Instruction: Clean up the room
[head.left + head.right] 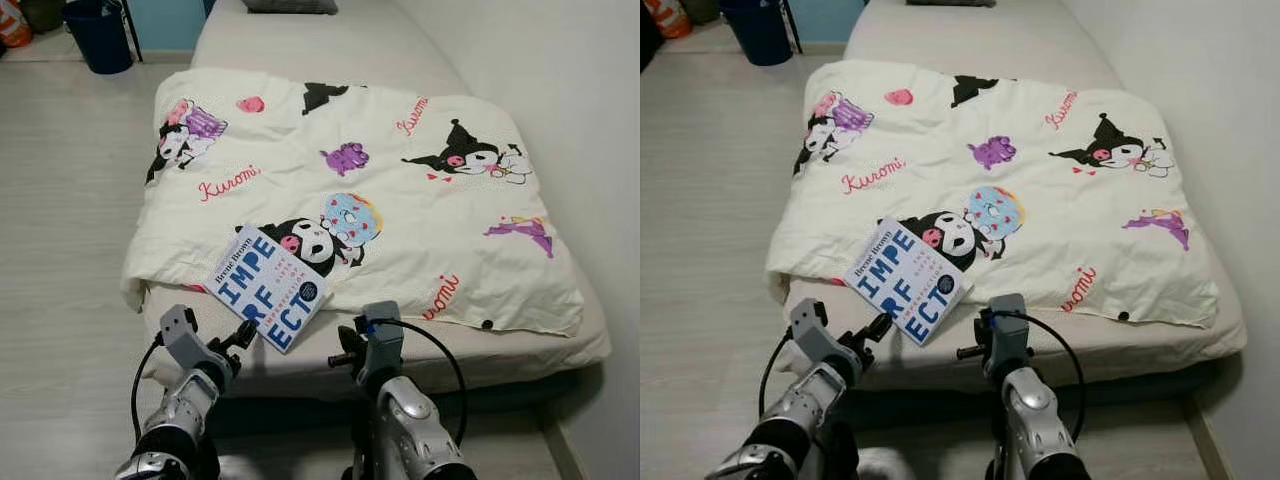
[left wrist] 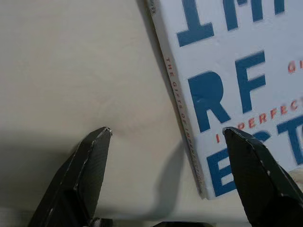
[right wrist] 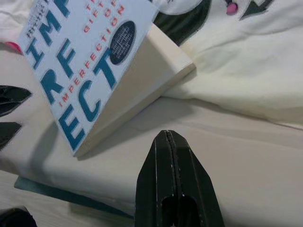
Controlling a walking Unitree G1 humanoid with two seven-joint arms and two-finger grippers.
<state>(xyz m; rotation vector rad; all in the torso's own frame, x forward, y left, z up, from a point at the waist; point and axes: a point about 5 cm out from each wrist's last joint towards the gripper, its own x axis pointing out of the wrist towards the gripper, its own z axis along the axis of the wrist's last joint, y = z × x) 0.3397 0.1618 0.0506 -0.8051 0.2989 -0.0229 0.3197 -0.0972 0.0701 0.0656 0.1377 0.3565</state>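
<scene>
A white book [image 1: 268, 288] with big blue letters lies on the near edge of the bed, partly on a cream cartoon-print blanket [image 1: 400, 190]. My left gripper [image 1: 243, 335] is open just at the book's near left corner; in the left wrist view its fingers [image 2: 83, 170] straddle the book's spine [image 2: 182, 123] without touching it. My right gripper [image 1: 345, 345] is shut and empty, down at mattress level a little right of the book's near corner [image 3: 80, 146]; its closed fingers [image 3: 173, 175] point at the bare mattress.
The bed [image 1: 300, 45] runs away from me along a white wall [image 1: 560, 80] on the right. Pale wood floor [image 1: 70, 200] lies on the left, with a dark blue bin [image 1: 98, 35] at the far left. A grey pillow [image 1: 290, 6] lies at the bed's head.
</scene>
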